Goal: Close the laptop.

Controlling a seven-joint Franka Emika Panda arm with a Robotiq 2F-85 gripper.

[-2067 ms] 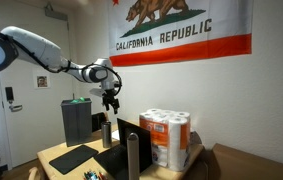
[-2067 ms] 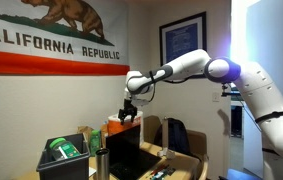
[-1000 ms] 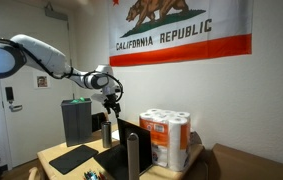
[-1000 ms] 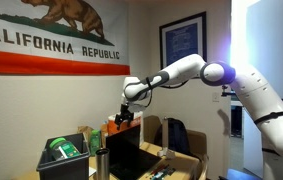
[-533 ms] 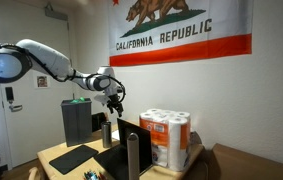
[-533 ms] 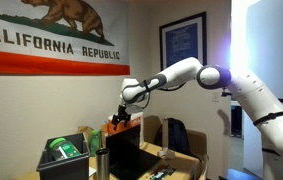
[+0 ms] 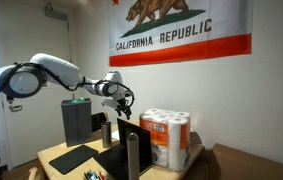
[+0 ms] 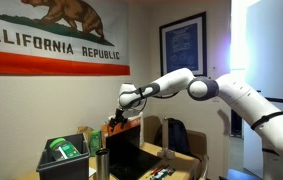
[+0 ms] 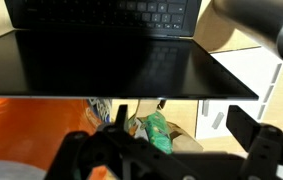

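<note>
The laptop stands open on the table, its dark screen panel [image 7: 131, 134] upright over the keyboard base [image 7: 114, 161]. It also shows from the front in an exterior view [image 8: 122, 156]. In the wrist view the screen [image 9: 111, 62] and keyboard [image 9: 131, 12] fill the top half. My gripper [image 7: 124, 104] hovers just above the screen's top edge, also seen in an exterior view [image 8: 117, 119]. Its fingers [image 9: 181, 125] are apart and hold nothing. I cannot tell whether they touch the lid.
A paper-towel pack [image 7: 166, 139] stands next to the laptop. A tall dark grey box [image 7: 77, 120], a flat black mat [image 7: 72, 157] and a dark cylinder [image 7: 133, 156] share the table. A dark grey bin [image 8: 65, 154] sits behind the laptop.
My gripper has come down and moved over to the top edge of the laptop screen. The laptop has not visibly moved.
</note>
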